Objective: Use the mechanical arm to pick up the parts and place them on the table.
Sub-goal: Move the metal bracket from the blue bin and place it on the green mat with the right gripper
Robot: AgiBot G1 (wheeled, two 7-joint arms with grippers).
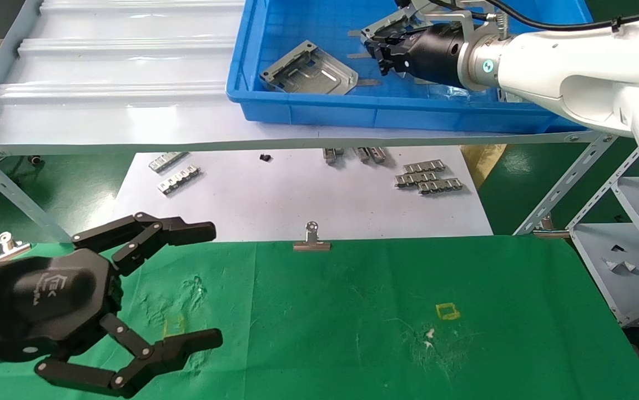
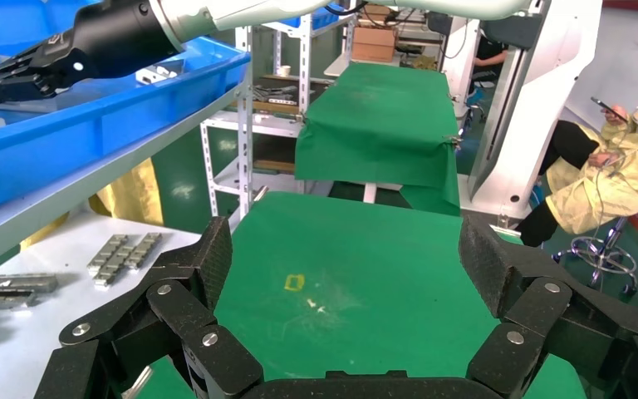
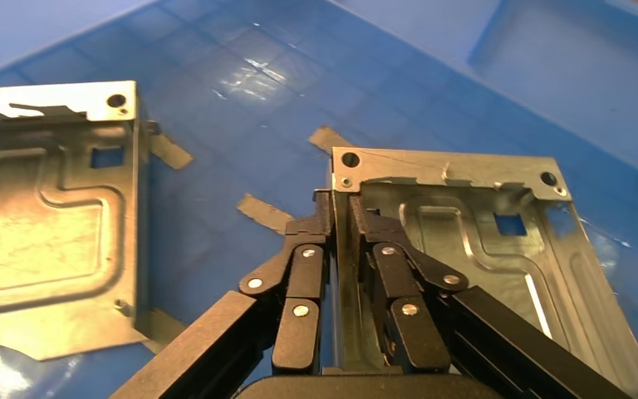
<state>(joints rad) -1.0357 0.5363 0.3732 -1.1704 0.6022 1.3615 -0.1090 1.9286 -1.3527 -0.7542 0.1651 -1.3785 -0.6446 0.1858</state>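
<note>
Part sits in the blue bin on the shelf, and my right end effector is clamped on its bent-up side edge, fingers pinched together either side of the wall. Edge grip makes sense: the plate lies flat, so the upright lip is the only thing to pinch. A second part lies apart from it, nearer the bin's front wall.

Left end effector hovers idle over the green bench, jaws apart, holding nothing.

Right wrist view shows the pinch itself. Head view hides it behind the arm but shows the drop zone below. Left wrist view shows the green cloth ahead, the right gripper in the bin and the parts on the white table.
</note>
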